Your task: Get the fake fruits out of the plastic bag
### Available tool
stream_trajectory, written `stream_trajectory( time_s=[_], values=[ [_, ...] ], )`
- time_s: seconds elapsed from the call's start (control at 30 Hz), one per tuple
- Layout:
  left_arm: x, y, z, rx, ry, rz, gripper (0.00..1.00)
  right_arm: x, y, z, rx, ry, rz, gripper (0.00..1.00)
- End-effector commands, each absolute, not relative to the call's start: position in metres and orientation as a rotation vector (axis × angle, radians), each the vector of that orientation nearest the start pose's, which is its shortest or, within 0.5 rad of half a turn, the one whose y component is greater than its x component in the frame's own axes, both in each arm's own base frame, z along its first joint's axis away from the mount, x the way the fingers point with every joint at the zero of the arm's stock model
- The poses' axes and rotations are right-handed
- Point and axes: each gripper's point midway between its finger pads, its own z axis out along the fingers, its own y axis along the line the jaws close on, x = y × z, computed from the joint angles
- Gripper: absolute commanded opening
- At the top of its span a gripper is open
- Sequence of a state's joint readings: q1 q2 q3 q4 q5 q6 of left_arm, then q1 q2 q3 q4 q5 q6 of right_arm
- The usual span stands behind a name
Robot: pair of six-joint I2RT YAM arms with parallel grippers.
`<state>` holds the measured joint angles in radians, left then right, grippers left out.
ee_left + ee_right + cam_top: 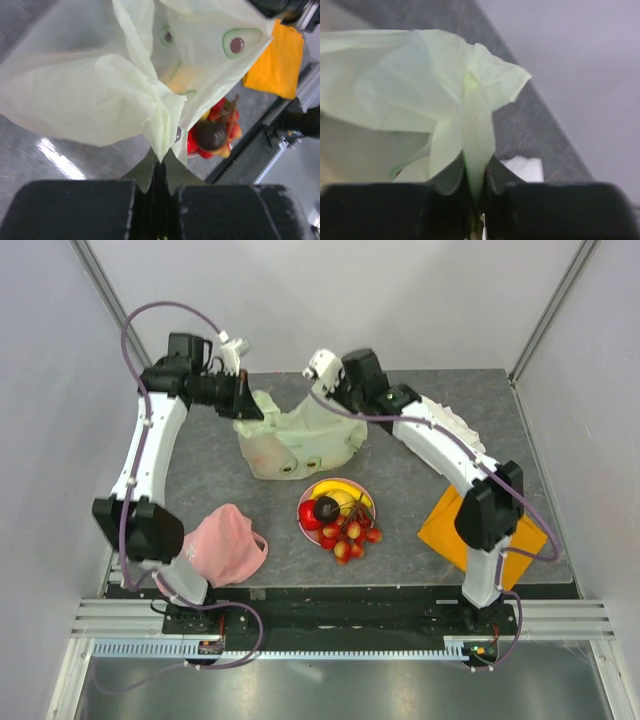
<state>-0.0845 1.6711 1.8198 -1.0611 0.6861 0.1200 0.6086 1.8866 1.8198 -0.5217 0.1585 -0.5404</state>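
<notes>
The plastic bag (298, 445), pale yellow-green and crinkled, hangs above the dark bench (410, 485) toward 12 o'clock from its middle, stretched between the two arms. The left gripper (245, 405) is closed on the bag's upper edge at the bag's 10 o'clock. In the left wrist view the gripper (159, 172) has thin film pinched into a tight fold between its jaws, and the bag (100, 90) fans out above with avocado prints on its wall. The right gripper (328, 390) is clamped on the opposite edge at the bag's 1 o'clock. The right wrist view shows the gripper (476, 180) shut on a gathered corner of the bag (410, 100). The fake fruits (340, 515) are heaped on a round plate (301, 510) at 6 o'clock from the bag, just clear of it: a dark plum (326, 507), a yellow banana (347, 496), a red apple (310, 519) and a berry cluster (350, 538). Whether any fruit is inside the bag cannot be told. A pink cap (228, 545) lies at 9 o'clock from the plate, an orange cloth (440, 525) at 3 o'clock, and a white cloth (458, 425) under the right arm.
</notes>
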Motion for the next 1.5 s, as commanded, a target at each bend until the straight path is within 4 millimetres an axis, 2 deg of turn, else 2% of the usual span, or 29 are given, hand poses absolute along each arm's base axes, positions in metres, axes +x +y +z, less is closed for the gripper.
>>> stream_trajectory(
  time_s=[0.0,0.03,0.07,0.1,0.13,0.23,0.3,0.33,0.37,0.47,0.57,0.6,0.67,0.7,0.73,0.77,0.83,0.87,0.9,0.93,0.97,1.03,1.07,1.1,1.13,1.23,1.3,1.37,1.47],
  values=[
    [0.446,-0.136,0.314,0.555,2.157,-0.702,0.02,0.545,0.267,0.293,-0.954,1.690,-0.105,0.00],
    [0.470,-0.135,0.295,0.525,2.193,-0.698,0.02,0.568,0.266,0.300,-0.920,1.665,-0.116,0.00],
    [0.484,-0.136,0.327,0.534,2.095,-0.660,0.02,0.578,0.267,0.308,-0.897,1.637,-0.110,0.00],
    [0.495,-0.136,0.332,0.523,2.069,-0.650,0.01,0.593,0.267,0.301,-0.864,1.637,-0.110,0.00],
    [0.513,-0.135,0.338,0.505,2.023,-0.613,0.02,0.603,0.260,0.330,-0.774,1.589,-0.100,0.00],
    [0.535,-0.132,0.402,0.480,1.798,-0.538,0.02,0.616,0.250,0.380,-0.632,1.453,-0.078,0.00],
    [0.537,-0.127,0.443,0.450,1.681,-0.484,0.01,0.610,0.244,0.432,-0.536,1.312,-0.070,0.00],
    [0.538,-0.125,0.461,0.441,1.624,-0.461,0.02,0.610,0.240,0.438,-0.514,1.296,-0.066,0.00],
    [0.535,-0.123,0.492,0.442,1.525,-0.428,0.02,0.606,0.237,0.462,-0.458,1.225,-0.048,0.00],
    [0.522,-0.119,0.540,0.444,1.381,-0.380,0.02,0.597,0.218,0.501,-0.359,1.139,-0.060,0.00],
    [0.508,-0.127,0.542,0.528,1.365,-0.371,0.02,0.592,0.196,0.519,-0.303,1.105,-0.095,0.00],
    [0.489,-0.130,0.551,0.570,1.347,-0.369,0.02,0.590,0.191,0.512,-0.303,1.128,-0.102,0.00],
    [0.481,-0.137,0.497,0.635,1.485,-0.430,0.02,0.589,0.182,0.493,-0.313,1.186,-0.109,0.00],
    [0.446,-0.141,0.493,0.726,1.493,-0.451,0.02,0.581,0.178,0.468,-0.339,1.252,-0.107,0.00],
    [0.441,-0.143,0.439,0.755,1.625,-0.506,0.01,0.575,0.177,0.449,-0.371,1.301,-0.105,0.00],
    [0.427,-0.143,0.419,0.785,1.681,-0.528,0.02,0.567,0.176,0.430,-0.402,1.345,-0.101,0.00],
    [0.382,-0.136,0.353,0.829,1.900,-0.590,0.02,0.535,0.165,0.364,-0.479,1.487,-0.107,0.00],
    [0.364,-0.133,0.331,0.880,1.958,-0.594,0.02,0.513,0.162,0.359,-0.500,1.509,-0.083,0.00],
    [0.343,-0.128,0.305,0.886,2.070,-0.623,0.02,0.497,0.160,0.302,-0.541,1.637,-0.052,0.00],
    [0.322,-0.124,0.276,0.887,2.166,-0.652,0.02,0.480,0.159,0.273,-0.577,1.729,-0.018,0.00],
    [0.312,-0.121,0.262,0.895,2.212,-0.655,0.01,0.460,0.161,0.262,-0.610,1.771,0.034,0.00],
    [0.287,-0.115,0.231,0.887,2.328,-0.675,0.02,0.426,0.159,0.205,-0.637,1.949,0.106,0.08],
    [0.283,-0.113,0.225,0.882,2.356,-0.673,0.02,0.417,0.158,0.196,-0.635,1.989,0.123,0.12],
    [0.278,-0.113,0.216,0.873,2.393,-0.683,0.02,0.409,0.156,0.184,-0.637,2.034,0.136,0.18],
    [0.276,-0.115,0.213,0.862,2.412,-0.692,0.02,0.399,0.155,0.175,-0.655,2.088,0.149,0.33],
    [0.273,-0.125,0.213,0.838,2.425,-0.757,0.02,0.390,0.166,0.191,-0.735,2.088,0.221,0.57],
    [0.276,-0.131,0.215,0.847,2.419,-0.767,0.02,0.391,0.181,0.234,-0.776,1.988,0.302,0.69],
    [0.278,-0.139,0.216,0.870,2.416,-0.783,0.02,0.384,0.192,0.269,-0.827,1.901,0.366,0.95],
    [0.284,-0.149,0.225,0.875,2.389,-0.789,0.02,0.365,0.216,0.330,-0.905,1.718,0.518,0.98]
  ],
)
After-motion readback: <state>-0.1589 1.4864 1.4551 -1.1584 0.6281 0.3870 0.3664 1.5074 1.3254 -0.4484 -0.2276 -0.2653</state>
